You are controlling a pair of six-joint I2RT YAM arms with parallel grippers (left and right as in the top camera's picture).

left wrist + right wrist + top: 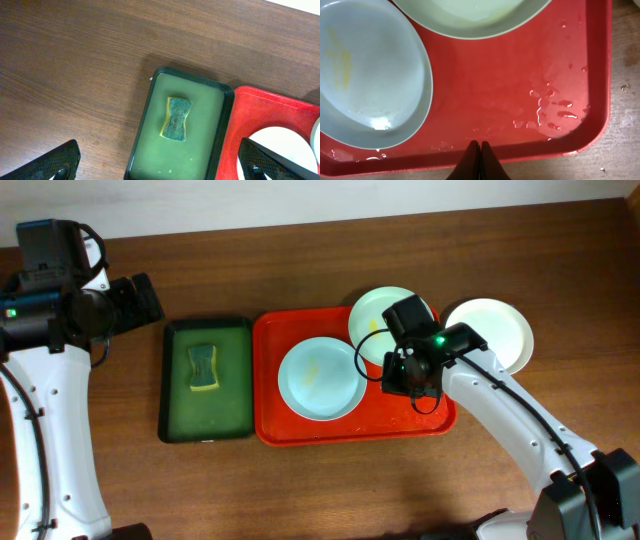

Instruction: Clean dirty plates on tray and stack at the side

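The red-orange tray (pixel 268 395) lies mid-table. A pale blue plate (pixel 320 378) with a faint yellow smear sits on its left half. A mint plate (pixel 378 315) rests at the tray's back rim, partly hidden by my right arm. A white plate (pixel 495 330) lies on the table right of the tray. My right gripper (pixel 412 385) is shut and empty over the tray's right part. In the right wrist view its fingertips (pixel 480 146) are near the tray's front rim (pixel 535 150), beside the blue plate (pixel 370 75) and the mint plate (pixel 470 15). My left gripper (pixel 135 300) is open and empty at the far left.
A dark green tray (pixel 175 380) with a yellow-green sponge (pixel 204 368) stands left of the red tray. In the left wrist view the sponge (pixel 176 119) lies in that tray (pixel 145 125), with the open jaws (pixel 160 167) at the view's bottom corners. Water drops (pixel 555 110) wet the red tray.
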